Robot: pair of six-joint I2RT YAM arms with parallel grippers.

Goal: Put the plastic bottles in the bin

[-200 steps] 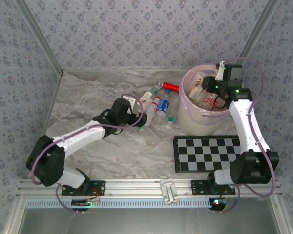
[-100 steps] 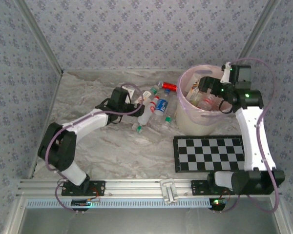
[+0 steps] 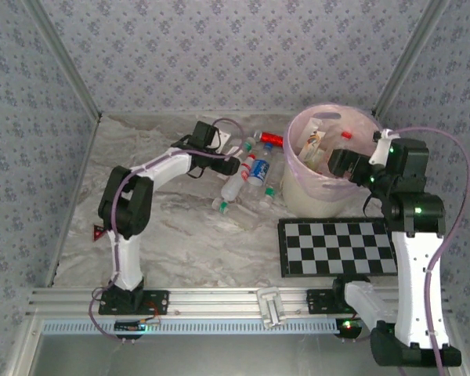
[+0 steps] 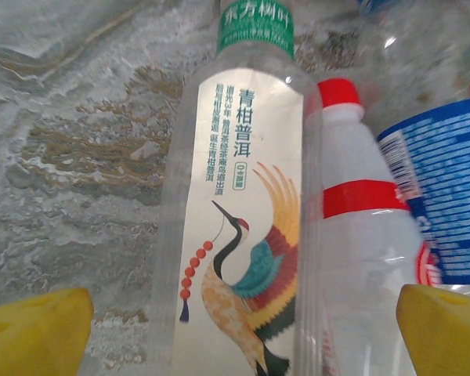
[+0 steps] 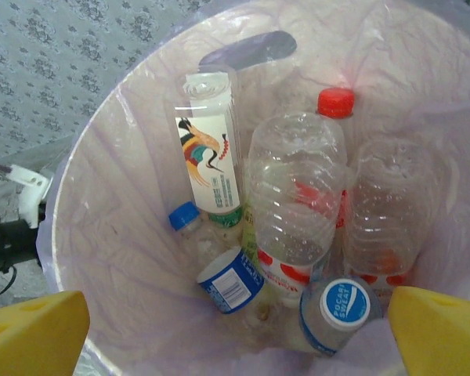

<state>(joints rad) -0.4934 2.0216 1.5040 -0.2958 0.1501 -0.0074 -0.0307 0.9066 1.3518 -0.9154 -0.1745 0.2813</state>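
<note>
- Presently the yellow-tipped left fingers (image 4: 35, 333) stand wide apart and hold nothing. They straddle two bottles that lie side by side, touching, on the tabletop.
- Between them lie a clear round plastic bottle with a green cap and a cream crane-printed label (image 4: 243, 235) and a whitish plastic bottle with a red cap and red band (image 4: 360, 258). A clear bottle with a blue label (image 4: 446, 196) lies just beside the whitish one.
- The right fingers (image 5: 31, 333) are likewise wide and empty. They hang over the mouth of the large round cream-white bin with a translucent pinkish rim (image 5: 102, 235).
- Several bottles lie inside the bin, among them another crane-labelled bottle (image 5: 211, 149) and a ribbed clear bottle (image 5: 298, 196).
- Judgement, step in hand: the left arm is set to pick from the loose cluster of bottles (image 3: 247, 176) near the bin's left side. The task appears partly done.
- Recommendation: take one bottle only. Centre the crane-labelled bottle between the fingers, set one finger into the seam against its neighbour, and close across the labelled body rather than the cap.
- Materials: the bottle walls are thin, smooth and glossy. They will likely dent under a hard squeeze, and the round bodies may roll or slip out, so moderate pressure is advised.
- The marbled grey-brown tabletop (image 4: 78, 157) shows a mottled pattern; whether it is slick cannot be told.
</note>
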